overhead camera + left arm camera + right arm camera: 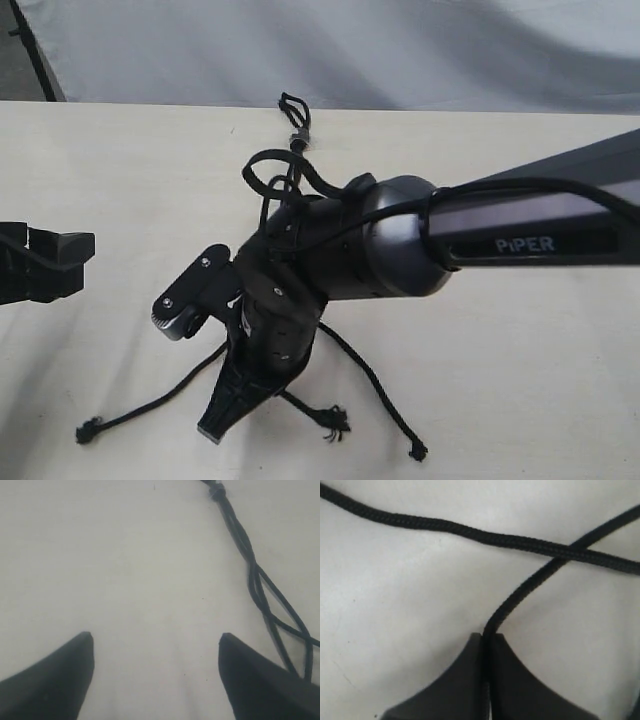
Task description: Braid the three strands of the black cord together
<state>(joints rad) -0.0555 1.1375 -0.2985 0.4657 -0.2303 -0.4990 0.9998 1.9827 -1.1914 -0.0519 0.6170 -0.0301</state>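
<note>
Right gripper is clamped on one strand of the black cord, well down from the grey band, just short of where it crosses a second strand. That's probably a hold for carrying it across, though the arm hides which strand. Left gripper hangs spread and empty well away from the cord, likely waiting its turn.

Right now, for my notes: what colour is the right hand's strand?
The strand is black; right wrist view.
</note>
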